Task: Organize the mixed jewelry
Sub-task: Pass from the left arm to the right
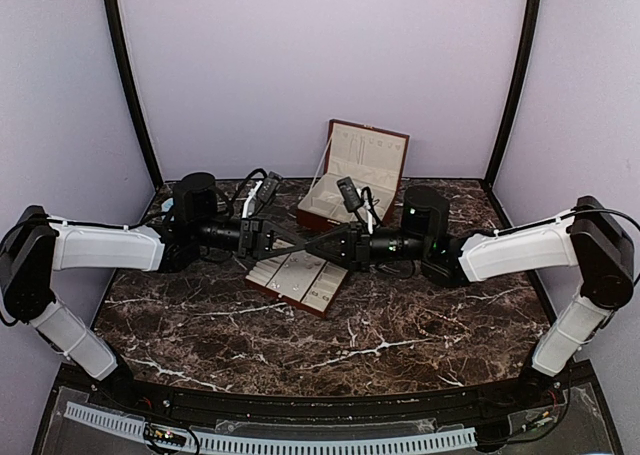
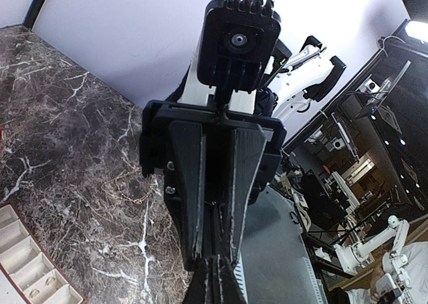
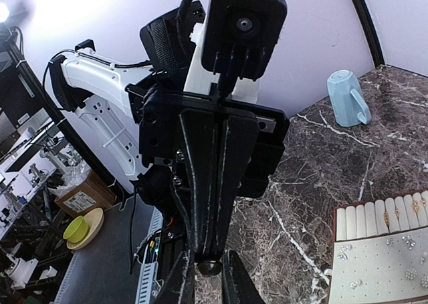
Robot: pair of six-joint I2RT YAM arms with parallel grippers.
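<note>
A handover seemed in hand above the tray (image 1: pixel 318 293): left gripper (image 3: pixel 209 258) jaws together, right gripper (image 3: pixel 208 287) jaws nearly closed round that tip, hold unclear. Jewelry (image 3: pixel 409 274) lay in the tray. Next, the right likely needed a sure pinch before the left released.

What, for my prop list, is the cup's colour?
Light blue; the cup shows best in the right wrist view.

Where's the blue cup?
In the right wrist view the blue cup sits upper right on the marble table by the wall, apart from the cream tray at lower right.
</note>
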